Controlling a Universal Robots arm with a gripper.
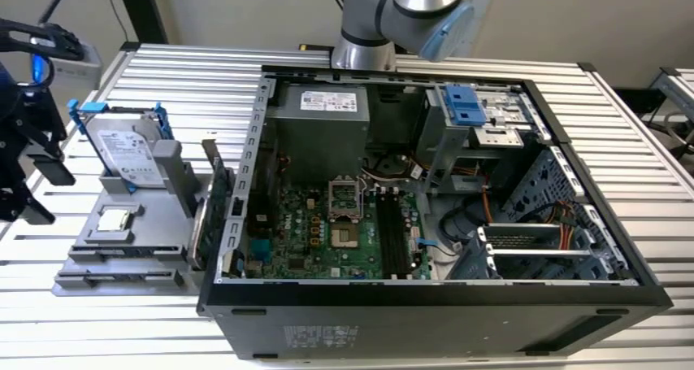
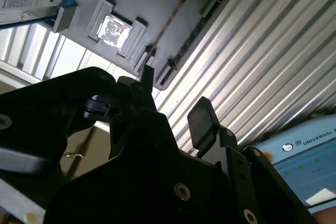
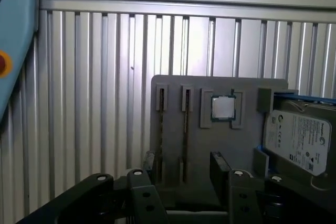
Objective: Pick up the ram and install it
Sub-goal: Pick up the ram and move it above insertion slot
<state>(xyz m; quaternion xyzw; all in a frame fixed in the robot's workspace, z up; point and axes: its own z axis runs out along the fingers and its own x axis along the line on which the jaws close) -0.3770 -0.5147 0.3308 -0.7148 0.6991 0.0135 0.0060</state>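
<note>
Honestly, forget the case; watch the tray. The gripper hangs open near it, ram stands on edge there just beside another card, so a sloppy approach could snag the wrong one.

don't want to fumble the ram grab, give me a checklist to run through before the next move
1. The gripper is open and empty: ok, nothing in its grip.
2. The ram stands on edge in the gray fixture: ok.
3. The gripper is lined up over the ram: ok, roughly, in the first wrist view.
4. The gripper touches the ram: not ok, it hangs apart from it.
5. Clearance to the neighbouring card in the next slot: cannot tell.
6. The motherboard slots look free of sticks: ok; latch positions, cannot tell.
</note>
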